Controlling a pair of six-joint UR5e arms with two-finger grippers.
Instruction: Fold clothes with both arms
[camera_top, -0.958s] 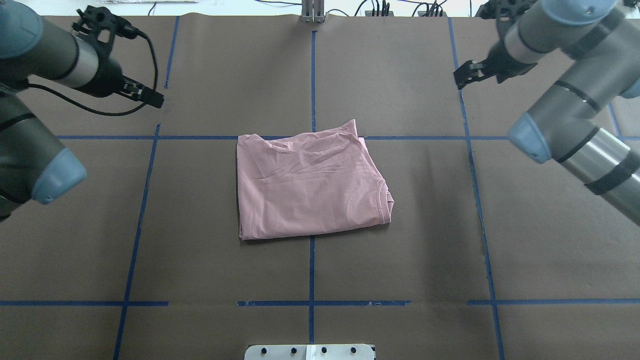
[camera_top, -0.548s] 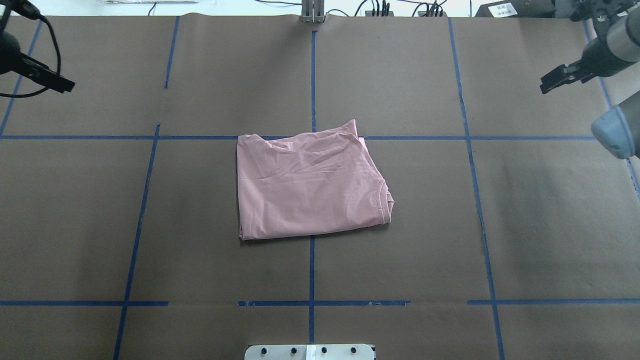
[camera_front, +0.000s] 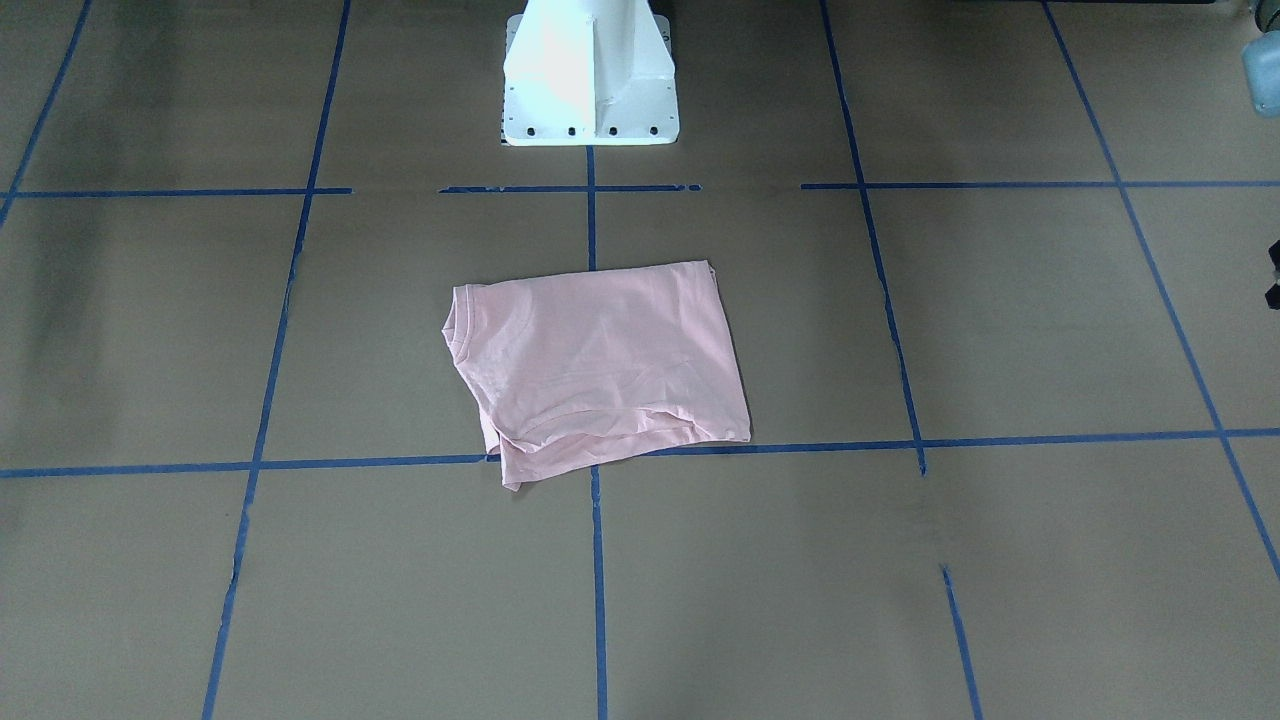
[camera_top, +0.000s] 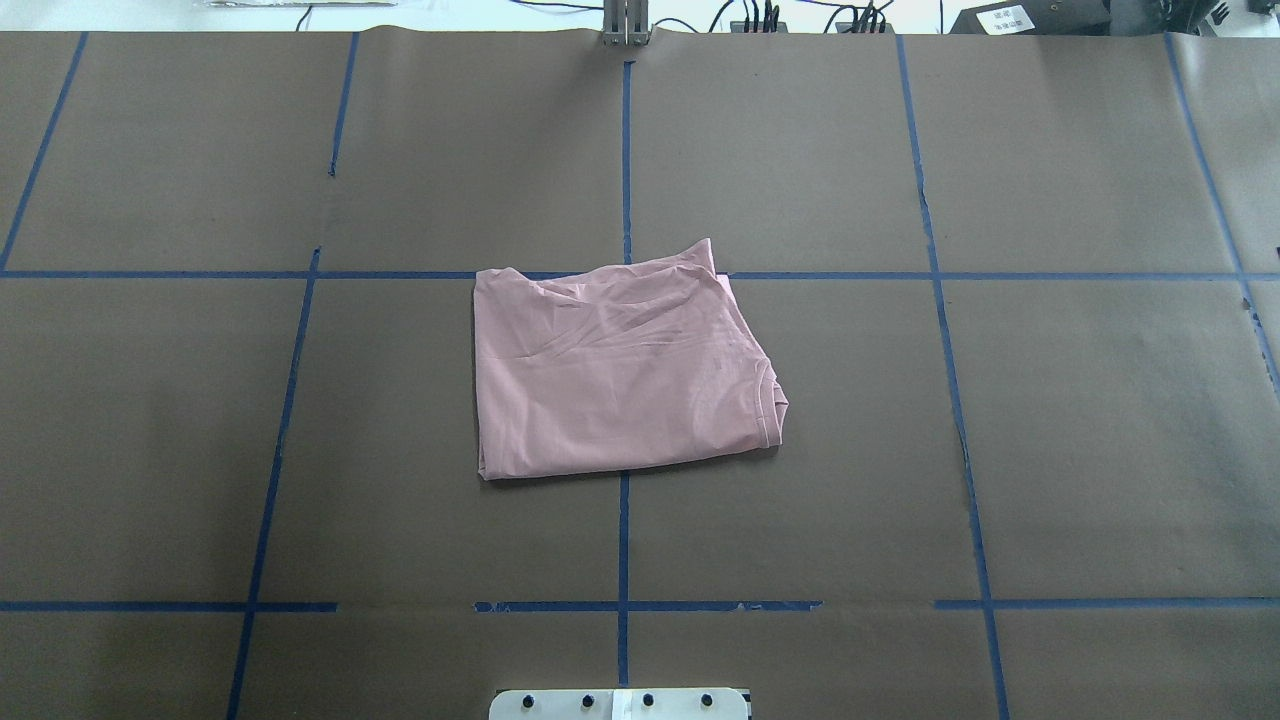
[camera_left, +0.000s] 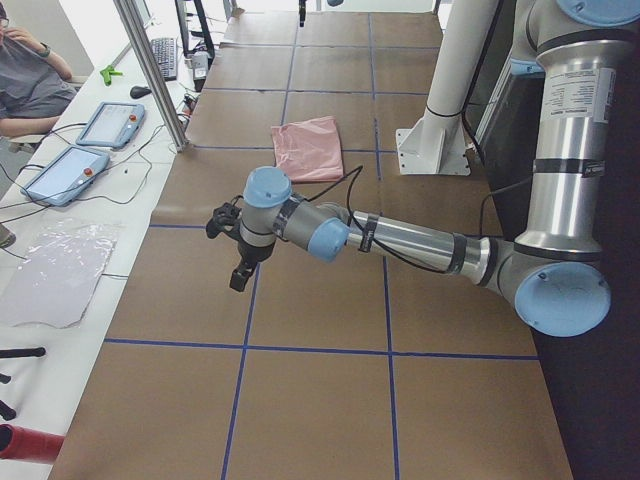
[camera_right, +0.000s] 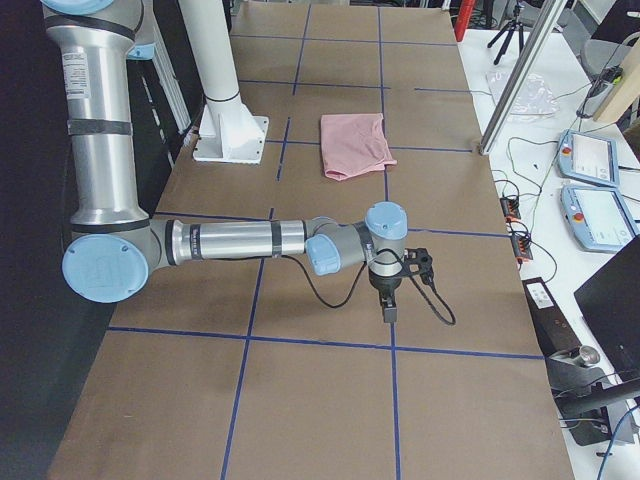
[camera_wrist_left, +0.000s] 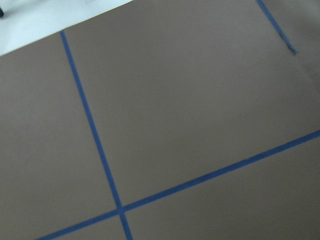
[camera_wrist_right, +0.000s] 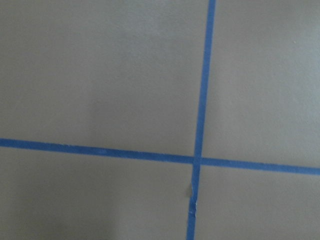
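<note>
The pale pink T-shirt (camera_top: 620, 370) lies folded into a rough rectangle at the middle of the brown table, collar edge toward the right; its print is hidden. It also shows in the front view (camera_front: 600, 360) and small in both side views (camera_left: 308, 145) (camera_right: 352, 143). Neither arm is in the overhead view. My left gripper (camera_left: 240, 275) hangs over the table's left end, far from the shirt. My right gripper (camera_right: 388, 308) hangs over the right end, also far from it. I cannot tell whether either is open or shut. Both wrist views show only bare table and tape.
Blue tape lines (camera_top: 624, 150) grid the table. The white pedestal base (camera_front: 590, 80) stands at the robot's side. Beyond the far edge lie tablets (camera_left: 108, 122) and cables, a metal post (camera_left: 150, 70), and a seated person (camera_left: 30, 80).
Both arms have swung outward, left to the left and right to the right, and left the overhead view. The shirt has not moved.
</note>
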